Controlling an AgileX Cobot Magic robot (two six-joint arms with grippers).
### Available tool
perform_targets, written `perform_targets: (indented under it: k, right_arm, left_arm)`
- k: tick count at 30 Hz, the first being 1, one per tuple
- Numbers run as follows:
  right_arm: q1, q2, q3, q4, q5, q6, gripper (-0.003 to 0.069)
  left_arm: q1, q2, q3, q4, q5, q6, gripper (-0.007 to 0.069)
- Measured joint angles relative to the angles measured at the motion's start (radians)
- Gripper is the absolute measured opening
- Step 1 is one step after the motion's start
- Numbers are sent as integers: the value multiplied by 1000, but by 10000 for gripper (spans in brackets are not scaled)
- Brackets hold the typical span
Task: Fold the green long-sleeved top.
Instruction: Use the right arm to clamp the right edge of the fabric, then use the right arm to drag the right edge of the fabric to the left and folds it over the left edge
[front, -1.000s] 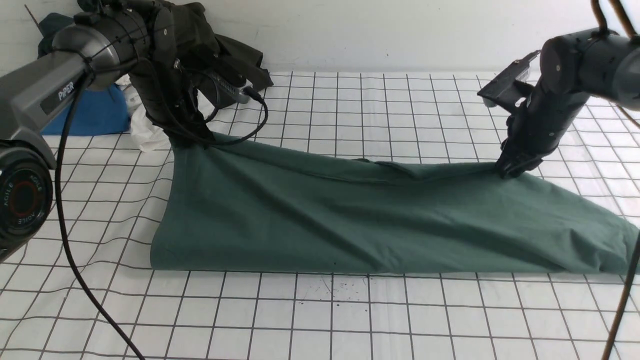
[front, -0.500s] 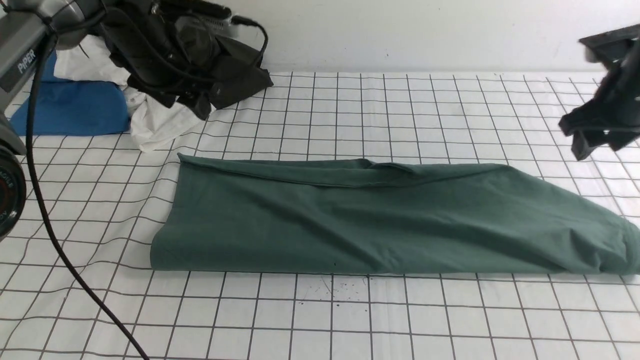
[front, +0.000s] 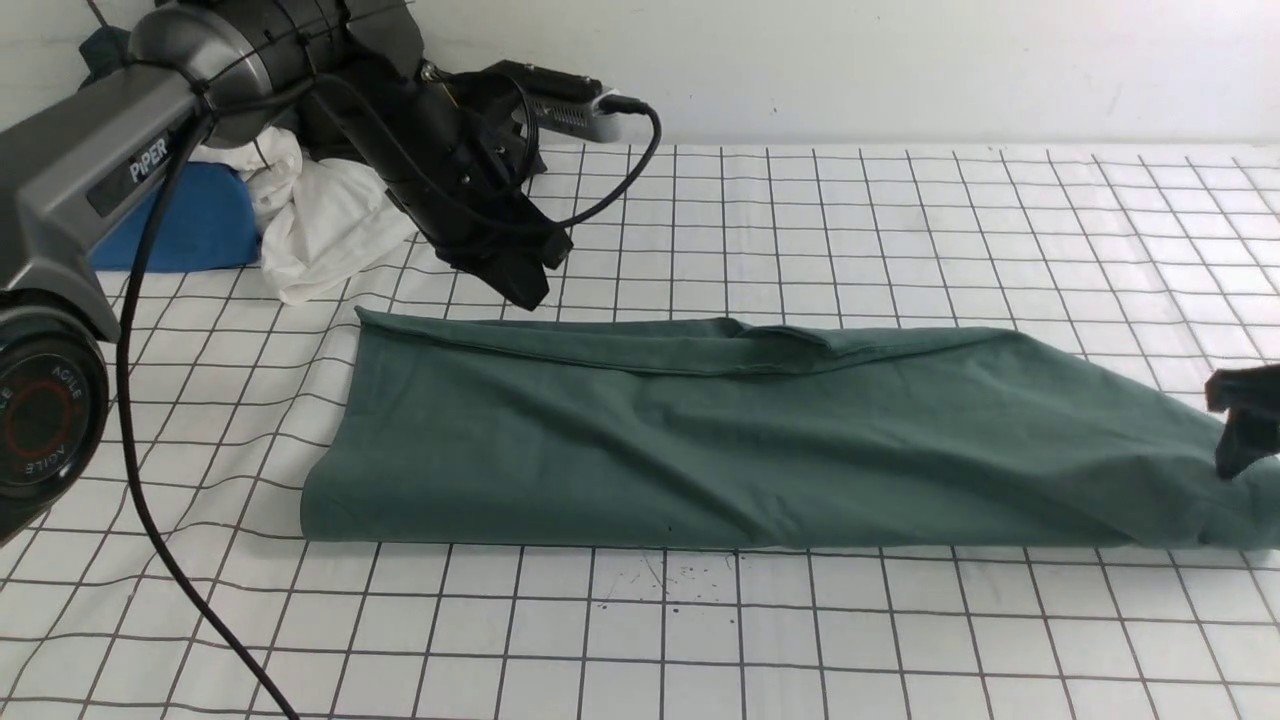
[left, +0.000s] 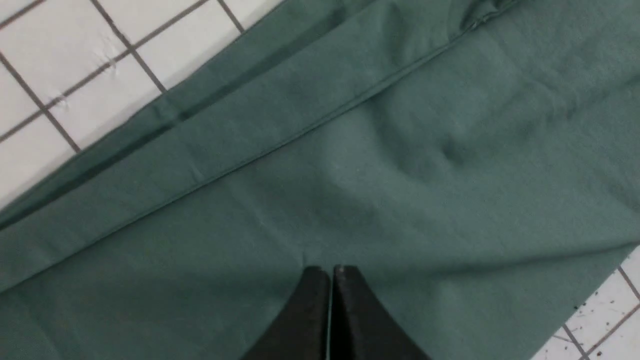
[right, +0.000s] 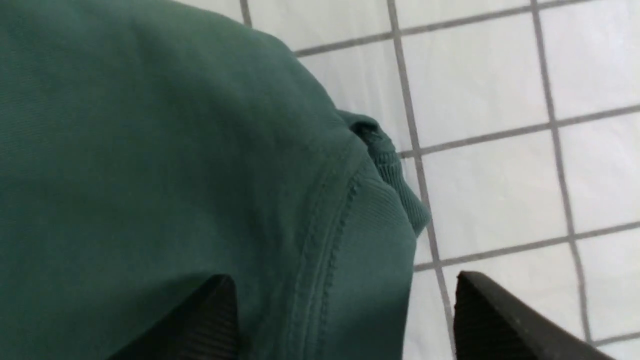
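Now leaves green long-sleeved top (front: 600, 450) released, with left gripper (left: 328, 271) pressed together, right gripper (right: 344, 280) spread over end; probably calls for tucking that inward.

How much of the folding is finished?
Partly done, it seems: the green top lies in a long folded strip. The right gripper is spread open over one end, perhaps for the next fold; the left gripper is shut, holding nothing. That long strip probably still needs shortening.
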Motion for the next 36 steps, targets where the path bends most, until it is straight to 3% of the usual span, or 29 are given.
perform_targets:
  k: [6, 10, 13, 15, 16, 18, 20, 28, 32, 36]
  right_arm:
    - [0, 76, -1, 29, -38, 13, 575]
    - [12, 76, -1, 27, -40, 12, 513]
    - [31, 76, -1, 15, -42, 6, 398]
    - [45, 72, -1, 0, -43, 0, 274]
    - [46, 71, -1, 0, -43, 0, 262]
    - [54, 55, -1, -21, -34, -19, 102]
    - [54, 26, 0, -55, -14, -21, 42]
    - [43, -251, -40, -356, 103, 98, 37]
    - [98, -329, -146, -286, 157, 23, 37]
    - [295, -326, -296, -104, 215, -113, 37]
  left_arm:
    - [-1, 0, 0, 14, -1, 5, -8]
    - [-1, 0, 0, 35, -1, 5, -8]
    - [-1, 0, 0, 36, -1, 5, -8]
    - [-1, 0, 0, 36, -1, 5, -8]
    - [-1, 0, 0, 36, -1, 5, -8]
    - [-1, 0, 0, 36, -1, 5, -8]
    - [-1, 0, 0, 41, -1, 6, -8]
    - [20, -64, 3, 100, -1, 9, -7]
    - [34, -106, 3, 105, 0, 9, -7]
    - [48, -156, 3, 108, 2, 6, -7]
